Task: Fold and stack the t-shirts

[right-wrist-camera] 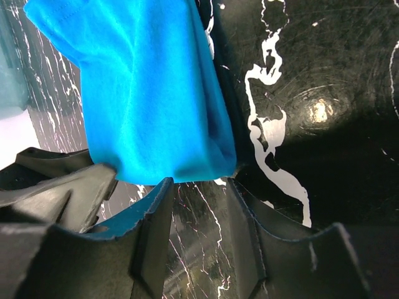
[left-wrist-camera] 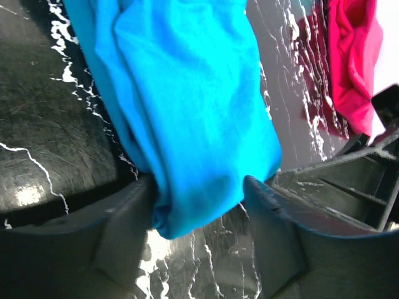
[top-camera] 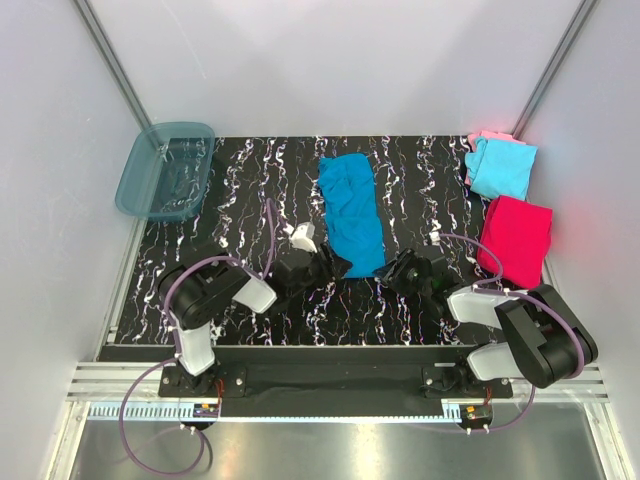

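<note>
There are four t-shirts (top-camera: 352,212) (top-camera: 500,168) (top-camera: 487,137) (top-camera: 518,238), one tub (top-camera: 165,170) and two hands (left-wrist-camera: 199,208) (right-wrist-camera: 198,202).

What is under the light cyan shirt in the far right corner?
A pale pink shirt: only its edges peek out beyond the light cyan shirt. The rest, and anything beneath, is covered.

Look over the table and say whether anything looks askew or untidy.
The blue shirt in the middle lies as a long strip slanted across the table, rumpled at its far end. The red shirt reaches past the table's right edge. The light blue shirt sits askew on the pink shirt.
</note>
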`<state>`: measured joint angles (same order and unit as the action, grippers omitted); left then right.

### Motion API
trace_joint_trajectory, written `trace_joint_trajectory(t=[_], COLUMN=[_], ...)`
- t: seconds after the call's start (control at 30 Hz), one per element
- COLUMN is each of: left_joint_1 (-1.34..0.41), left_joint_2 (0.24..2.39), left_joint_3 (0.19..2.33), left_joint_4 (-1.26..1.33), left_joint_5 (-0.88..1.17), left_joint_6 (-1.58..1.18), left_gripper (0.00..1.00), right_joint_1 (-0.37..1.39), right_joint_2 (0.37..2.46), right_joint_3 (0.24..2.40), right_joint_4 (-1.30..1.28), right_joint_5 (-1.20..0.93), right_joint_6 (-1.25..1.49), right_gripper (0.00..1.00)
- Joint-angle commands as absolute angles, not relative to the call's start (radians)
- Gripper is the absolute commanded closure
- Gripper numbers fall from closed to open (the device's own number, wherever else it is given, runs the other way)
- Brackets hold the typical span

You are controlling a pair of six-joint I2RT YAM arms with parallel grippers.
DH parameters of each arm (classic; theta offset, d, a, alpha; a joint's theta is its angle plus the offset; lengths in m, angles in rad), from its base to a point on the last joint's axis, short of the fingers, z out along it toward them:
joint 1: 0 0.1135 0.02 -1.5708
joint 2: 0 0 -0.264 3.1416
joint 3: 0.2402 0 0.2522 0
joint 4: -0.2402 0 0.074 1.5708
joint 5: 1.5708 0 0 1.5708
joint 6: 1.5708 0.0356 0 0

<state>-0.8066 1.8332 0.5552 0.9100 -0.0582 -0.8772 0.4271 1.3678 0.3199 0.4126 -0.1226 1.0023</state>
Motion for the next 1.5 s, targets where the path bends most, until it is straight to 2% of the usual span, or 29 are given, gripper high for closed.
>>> trace_joint_trajectory(t=[0.0, 0.13, 0.57, 0.97, 1.07, 1.1, 1.13, 1.2, 1.23, 1.27, 1.3, 1.47], left_joint_1=[-0.802, -0.802, -0.802, -0.804, -0.802, -0.802, -0.802, -0.802, -0.802, -0.804, -0.802, -0.805], left_joint_2=[1.891, 1.869, 1.807, 1.87, 1.882, 1.888, 1.891, 1.893, 1.891, 1.89, 1.885, 1.827], left_joint_3=[0.549, 0.513, 0.454, 0.508, 0.511, 0.509, 0.505, 0.489, 0.482, 0.477, 0.462, 0.419], left_joint_4=[0.787, 0.804, 0.816, 0.833, 0.847, 0.85, 0.862, 0.874, 0.883, 0.885, 0.887, 0.874], left_joint_5=[-0.069, -0.069, -0.084, -0.055, -0.043, -0.041, -0.038, -0.032, -0.032, -0.032, -0.031, -0.035], left_joint_6=[-0.841, -0.844, -0.845, -0.845, -0.847, -0.851, -0.853, -0.856, -0.859, -0.864, -0.87, -0.887], left_gripper=[0.4, 0.5, 0.51, 0.52, 0.62, 0.68, 0.74, 0.87, 1.0, 1.0, 1.0, 1.0], right_joint_1=[0.425, 0.425, 0.425, 0.423, 0.425, 0.425, 0.425, 0.425, 0.423, 0.423, 0.425, 0.425], right_joint_2=[1.354, 1.359, 1.442, 1.42, 1.439, 1.445, 1.451, 1.474, 1.482, 1.492, 1.497, 1.467], right_joint_3=[0.354, 0.367, 0.416, 0.419, 0.436, 0.439, 0.443, 0.457, 0.46, 0.462, 0.46, 0.422], right_joint_4=[0.414, 0.407, 0.422, 0.364, 0.359, 0.359, 0.359, 0.364, 0.365, 0.376, 0.38, 0.394], right_joint_5=[-0.115, -0.112, -0.112, -0.068, -0.064, -0.066, -0.067, -0.074, -0.08, -0.084, -0.087, -0.117], right_joint_6=[0.982, 0.973, 0.969, 0.963, 0.957, 0.956, 0.956, 0.956, 0.96, 0.963, 0.966, 0.982], right_gripper=[0.54, 0.55, 0.55, 0.52, 0.54, 0.55, 0.57, 0.73, 0.83, 0.97, 1.0, 1.0])
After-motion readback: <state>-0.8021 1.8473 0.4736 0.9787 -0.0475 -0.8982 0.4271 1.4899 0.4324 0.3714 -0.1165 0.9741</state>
